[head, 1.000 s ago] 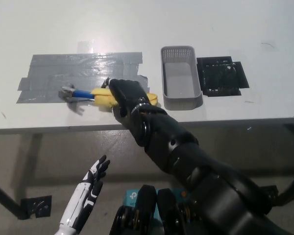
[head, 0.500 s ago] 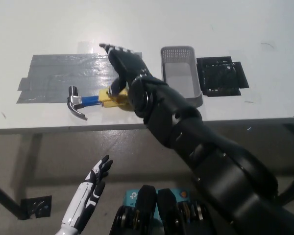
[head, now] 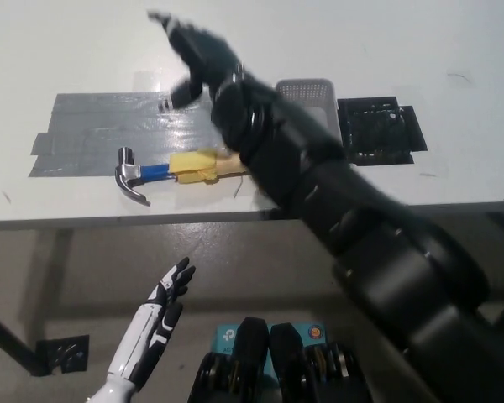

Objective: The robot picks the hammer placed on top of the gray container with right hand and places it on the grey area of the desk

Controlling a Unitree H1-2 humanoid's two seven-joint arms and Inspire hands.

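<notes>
The hammer, with a steel head, blue neck and yellow handle, lies flat on the grey taped area of the white desk, its head pointing left. My black right hand hovers open above and behind it, fingers spread, well clear of the handle. My right arm hides most of the gray container; only its far rim shows. My white left hand rests open below the desk's front edge at the lower left.
A black square mat lies on the desk right of the container. The desk's front edge runs just below the hammer. A table leg bracket sits on the floor at lower left.
My right hand has let go of the hammer and risen up and away toward the desk's back. The hammer stays on the grey area. The left hand has barely moved.
</notes>
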